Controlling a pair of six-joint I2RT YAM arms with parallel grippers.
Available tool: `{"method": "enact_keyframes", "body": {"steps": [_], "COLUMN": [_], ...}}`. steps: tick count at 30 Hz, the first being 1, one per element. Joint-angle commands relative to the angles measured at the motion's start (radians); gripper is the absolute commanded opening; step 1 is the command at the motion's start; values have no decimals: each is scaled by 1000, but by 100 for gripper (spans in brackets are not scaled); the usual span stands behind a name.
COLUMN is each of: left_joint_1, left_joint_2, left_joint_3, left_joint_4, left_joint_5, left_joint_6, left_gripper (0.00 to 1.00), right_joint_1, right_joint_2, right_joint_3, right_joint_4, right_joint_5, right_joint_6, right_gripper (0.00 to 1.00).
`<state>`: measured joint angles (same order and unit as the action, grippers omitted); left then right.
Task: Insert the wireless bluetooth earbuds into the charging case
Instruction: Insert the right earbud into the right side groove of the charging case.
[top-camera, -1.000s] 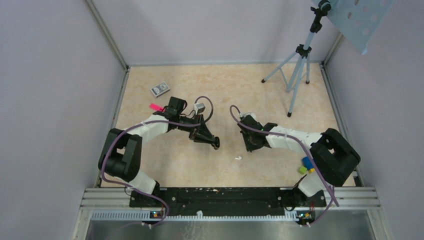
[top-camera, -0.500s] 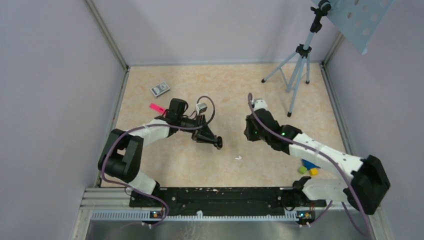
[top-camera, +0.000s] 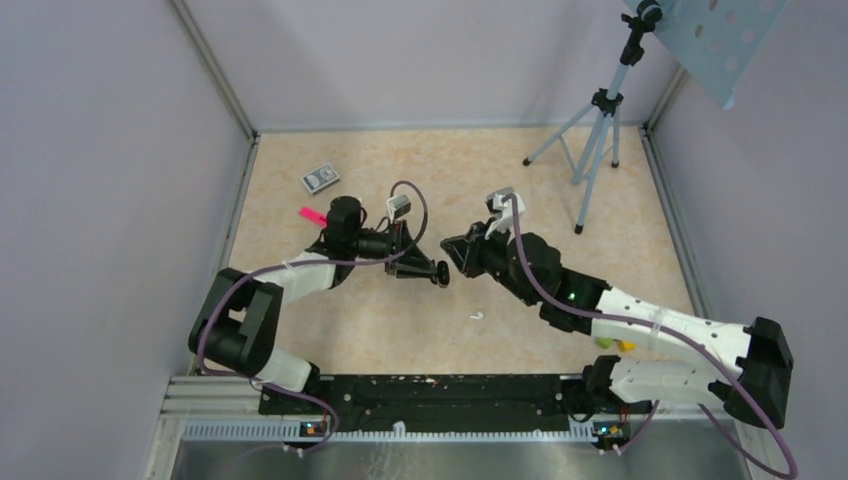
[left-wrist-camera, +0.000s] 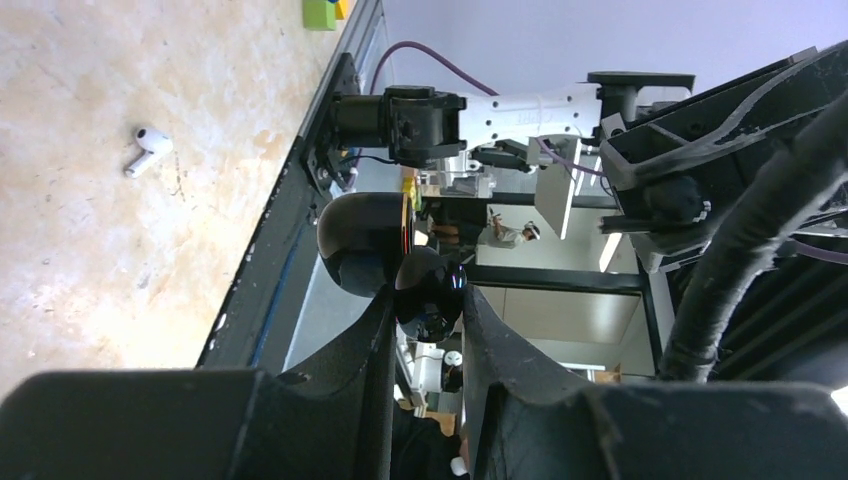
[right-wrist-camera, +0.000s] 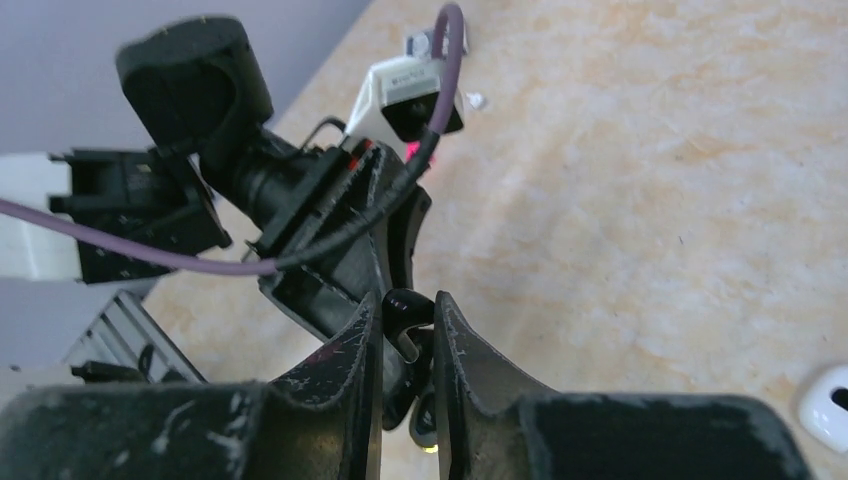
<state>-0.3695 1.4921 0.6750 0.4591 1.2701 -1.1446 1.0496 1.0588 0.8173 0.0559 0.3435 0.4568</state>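
**Top external view: both arms nose to nose mid-table**

So the left gripper (top-camera: 440, 276) has its fingers clamped on the glossy black charging case (left-wrist-camera: 385, 262), and the lid looks flipped open. From above, the right gripper (top-camera: 450, 245) sits just beside the case. Its fingers are pinched tight on a tiny black earbud (right-wrist-camera: 404, 308); honestly can't tell if the bud touches the case. One white earbud (top-camera: 477, 316) lies loose on the table (top-camera: 560, 180), nearer the arm bases than the case and clearly apart from it.
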Motion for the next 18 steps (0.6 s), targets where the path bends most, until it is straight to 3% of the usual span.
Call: {"method": "enact_keyframes", "body": {"steps": [1, 5, 11, 18], "left_joint_1": [-5, -5, -6, -6], "left_joint_2": [-28, -14, 28, 26], "left_joint_3": [-16, -31, -89, -79], "left_joint_4": [239, 344, 759, 748], "left_joint_5": [27, 29, -19, -18], "left_joint_6": [-151, -268, -578, -596], "left_gripper": [0, 0, 0, 0], "right_joint_1": [15, 14, 14, 14], "right_joint_2": [2, 26, 21, 36], "right_joint_3": [-28, -27, -55, -73], "right_joint_4": [191, 194, 225, 248], "right_joint_5": [59, 61, 87, 72], "right_joint_6": [27, 26, 28, 38], "right_gripper": [4, 3, 3, 3]}}
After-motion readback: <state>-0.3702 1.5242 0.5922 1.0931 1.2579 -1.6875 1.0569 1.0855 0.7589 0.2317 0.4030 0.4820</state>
